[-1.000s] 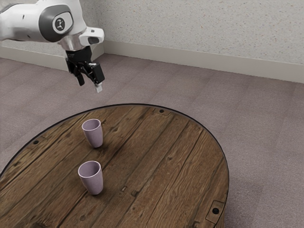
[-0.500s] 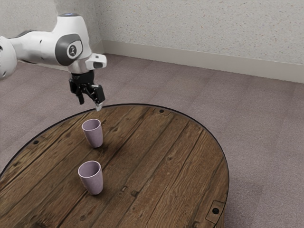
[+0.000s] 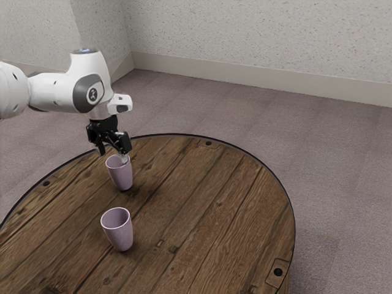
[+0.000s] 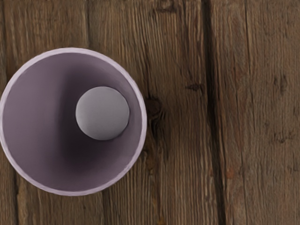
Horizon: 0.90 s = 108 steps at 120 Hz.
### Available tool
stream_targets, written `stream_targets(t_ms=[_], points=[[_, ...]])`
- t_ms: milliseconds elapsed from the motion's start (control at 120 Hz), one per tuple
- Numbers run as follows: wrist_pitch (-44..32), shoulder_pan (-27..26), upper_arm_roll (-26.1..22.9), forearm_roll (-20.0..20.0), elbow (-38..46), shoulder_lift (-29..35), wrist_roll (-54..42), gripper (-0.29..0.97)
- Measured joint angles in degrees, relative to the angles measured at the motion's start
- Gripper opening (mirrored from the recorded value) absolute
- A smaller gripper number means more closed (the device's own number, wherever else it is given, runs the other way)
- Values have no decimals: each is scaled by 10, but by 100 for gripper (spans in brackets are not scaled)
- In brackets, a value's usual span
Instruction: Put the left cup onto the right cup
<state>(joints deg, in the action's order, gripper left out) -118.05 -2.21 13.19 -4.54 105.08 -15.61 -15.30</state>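
Mauve carpeted floor (image 3: 318, 147) on every side, with a speckled wall (image 3: 257, 30) behind. Round table (image 3: 208, 202) of dark, weathered planks, black-rimmed, with bolts (image 3: 278, 271) set near the edge. Wide stretch of bare wood toward the exterior view's right, well clear of both cups. White arm (image 3: 55, 92) in from the exterior view's left, bent down over the table's far edge. Two matching cups, pale lilac, tapered, upright, mouths open, well apart from each other. Far cup (image 3: 121, 176) close to the table's far rim. From the wrist view, the far cup (image 4: 42, 140) straight down its mouth: thin pale lip, darker purple inner wall, round grey bottom. Near cup (image 3: 117, 231) closer to the camera, bare wood all around. Black gripper (image 3: 114, 153) just over the far cup's mouth, fingers spread, holding nothing. Cannot tell whether one fingertip touches the lip.
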Motion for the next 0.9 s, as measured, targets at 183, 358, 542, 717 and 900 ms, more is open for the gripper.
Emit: stream_targets(t_ms=[183,358,542,717,900], points=[[-39,0,-3,-6,-2,-23,-1,68],[-63,0,-3,-15,-14,-52,-2,68],[-82,0,-3,-21,-25,-77,-3,68],[-91,0,-3,-25,-28,-96,-4,68],[-95,0,-3,-27,-28,-106,-5,58]])
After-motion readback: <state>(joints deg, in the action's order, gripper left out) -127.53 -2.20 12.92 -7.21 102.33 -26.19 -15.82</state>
